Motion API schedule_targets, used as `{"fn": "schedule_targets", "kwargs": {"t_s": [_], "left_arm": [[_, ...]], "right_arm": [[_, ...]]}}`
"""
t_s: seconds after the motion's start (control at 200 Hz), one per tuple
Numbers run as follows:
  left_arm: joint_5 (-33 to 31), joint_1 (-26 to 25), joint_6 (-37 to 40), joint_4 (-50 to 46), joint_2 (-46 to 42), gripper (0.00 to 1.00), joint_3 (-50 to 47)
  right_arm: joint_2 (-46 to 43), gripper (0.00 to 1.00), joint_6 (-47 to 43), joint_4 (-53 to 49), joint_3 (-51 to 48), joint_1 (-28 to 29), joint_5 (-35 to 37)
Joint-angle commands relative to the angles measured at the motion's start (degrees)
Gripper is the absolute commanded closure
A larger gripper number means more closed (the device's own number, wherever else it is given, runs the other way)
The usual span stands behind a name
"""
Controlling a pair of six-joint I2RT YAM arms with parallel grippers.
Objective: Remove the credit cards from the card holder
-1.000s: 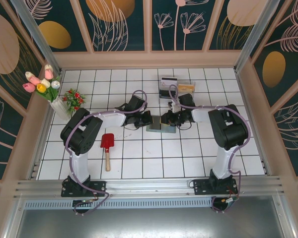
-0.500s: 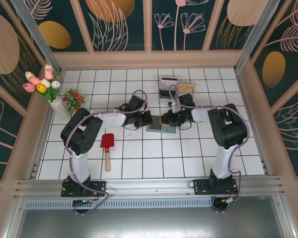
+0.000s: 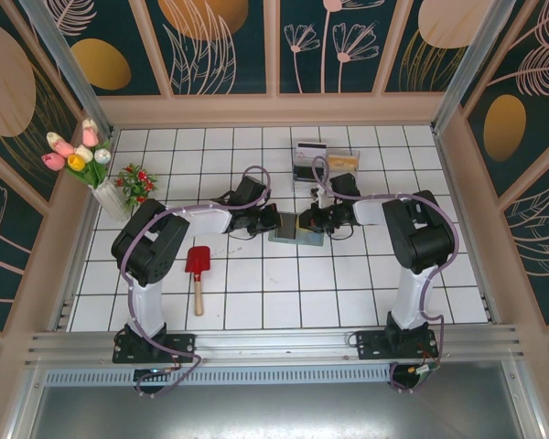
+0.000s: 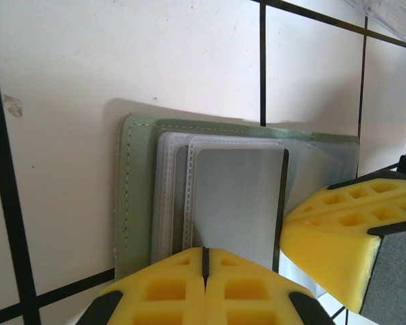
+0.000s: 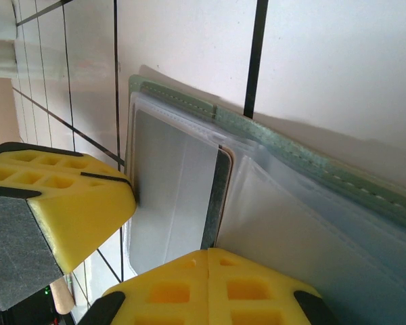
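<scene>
The holder is lying open on the tiles at mid-table, between both arms. The left gripper is pressing its fingers together at the holder's clear pockets. The right gripper is doing likewise opposite, by the edge of a dark card; whether either is pinching anything is unclear.

Bright, even overhead light, soft shadows, blurred foreground in wrist close-ups.

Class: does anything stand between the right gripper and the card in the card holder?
Nothing visible does: the right gripper, shut, meets the edge of the card in the card holder; the left gripper sits beside.
</scene>
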Motion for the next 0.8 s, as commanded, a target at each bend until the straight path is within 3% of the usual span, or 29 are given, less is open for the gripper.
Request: {"fn": "schedule_targets", "kwargs": {"t_s": [0.0, 0.53, 0.796], "left_arm": [[-3.1, -0.1, 0.5, -3.6, 2.4, 0.95, -2.1], [-5.4, 0.0, 0.6, -4.4, 1.2, 0.95, -3.0], [-4.4, 0.0, 0.4, -3.2, 1.5, 0.93, -3.2]], "right_arm": [[-0.6, 0.96, 0.5, 0.6, -1.7, -0.3, -0.7], [-5.4, 1.0, 4.2, 0.5, -4.1, -0.6, 3.9], [-6.6, 0.76, 10.8, 3.7, -4.6, 1.2, 2.6]]}}
